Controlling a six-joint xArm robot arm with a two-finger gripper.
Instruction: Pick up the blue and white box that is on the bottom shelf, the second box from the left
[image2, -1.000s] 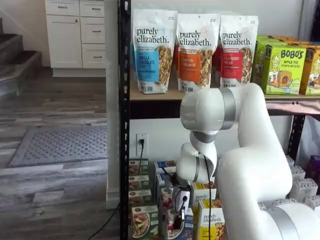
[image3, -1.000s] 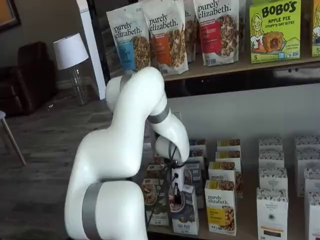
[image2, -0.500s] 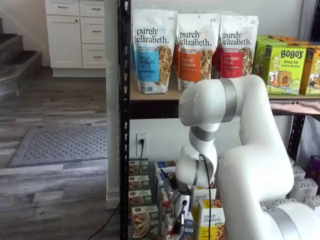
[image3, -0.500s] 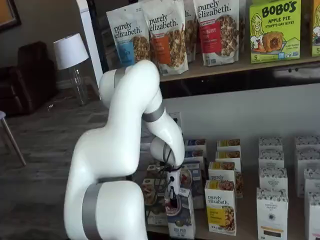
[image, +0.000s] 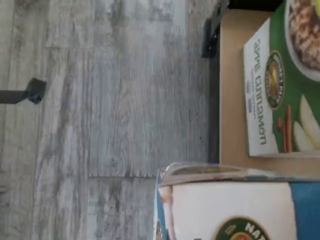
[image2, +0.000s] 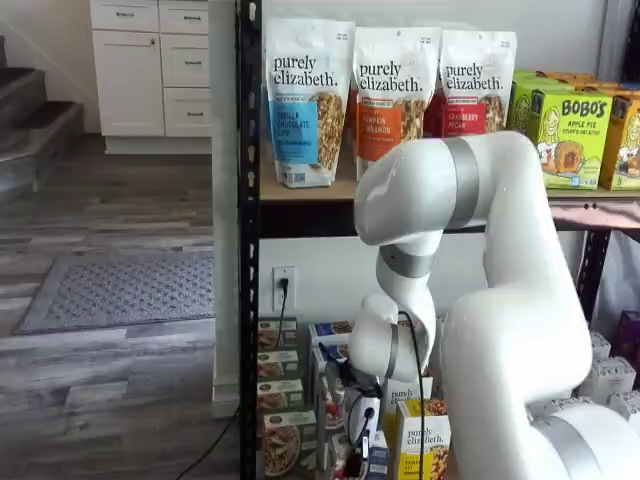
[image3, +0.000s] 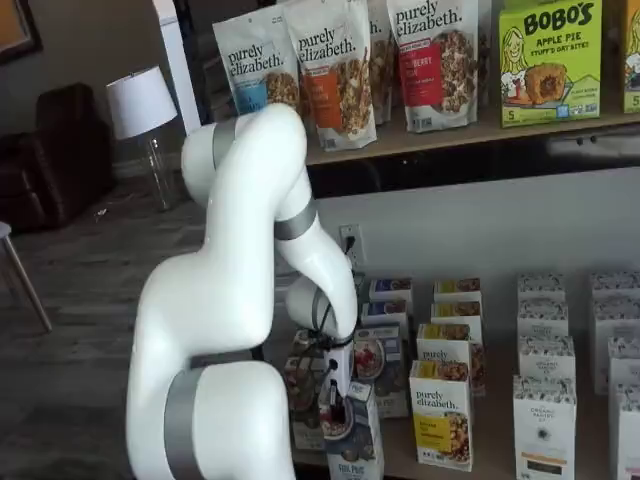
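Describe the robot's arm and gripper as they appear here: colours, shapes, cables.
The arm is glossy white, built of thick rounded segments joined by grey bands. A thin black cable runs down its lower link to the gripper, a small white body with black fingers. No markings or labels are legible on either.
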